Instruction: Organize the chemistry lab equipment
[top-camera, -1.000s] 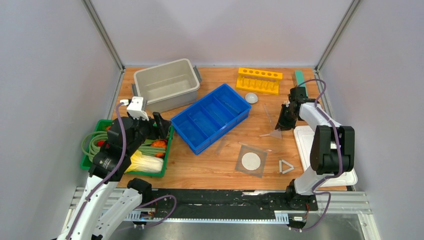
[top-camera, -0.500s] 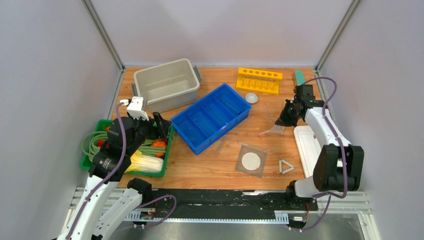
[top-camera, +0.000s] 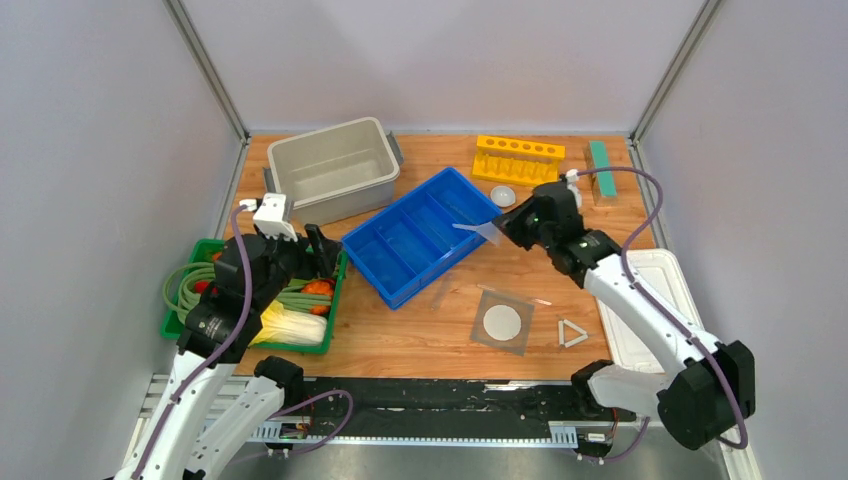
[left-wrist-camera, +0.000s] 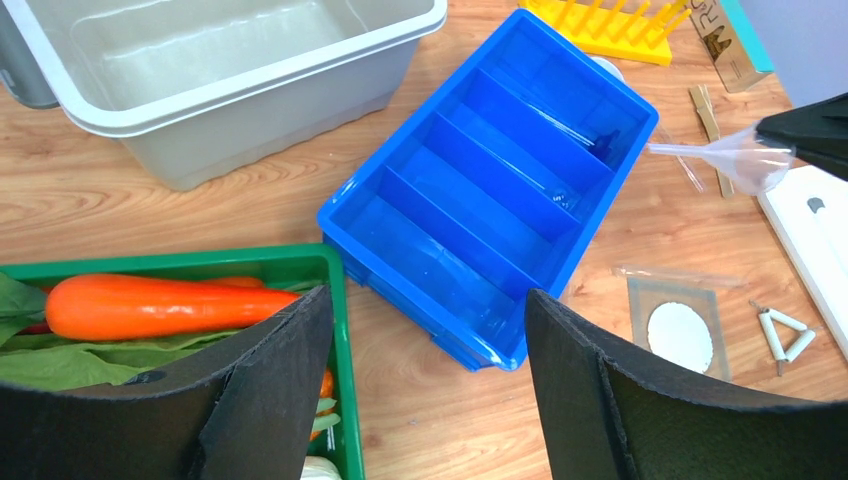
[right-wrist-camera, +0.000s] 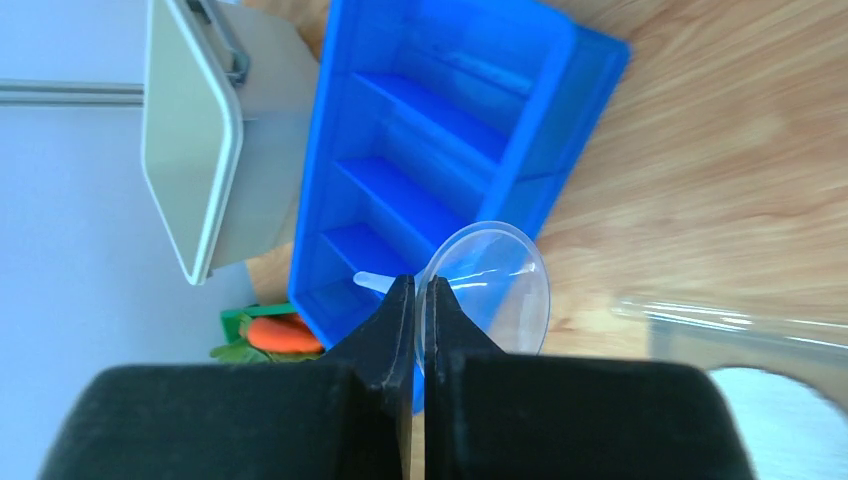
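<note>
My right gripper (top-camera: 512, 224) is shut on the rim of a clear funnel (top-camera: 480, 230), held in the air over the right end of the blue divided tray (top-camera: 420, 238). The funnel also shows in the right wrist view (right-wrist-camera: 500, 285) and in the left wrist view (left-wrist-camera: 745, 160). Thin clear rods (left-wrist-camera: 560, 112) lie in the tray. On the table lie the clear round dish (top-camera: 503, 196), the grey mesh with white disc (top-camera: 503, 321) and the white triangle (top-camera: 572, 333). My left gripper (top-camera: 300, 236) is open and empty over the green tray's right edge (left-wrist-camera: 335, 300).
A grey tub (top-camera: 332, 168) stands at the back left, a yellow rack (top-camera: 518, 160) and a teal box (top-camera: 602, 160) at the back. The green tray (top-camera: 185, 322) holds a carrot (left-wrist-camera: 150, 305) and greens. A white lid (top-camera: 660, 285) lies at the right edge.
My right arm has swung left from beside the white lid, lifting the funnel off the table and carrying it over the blue tray's right end. The left arm has not moved.
</note>
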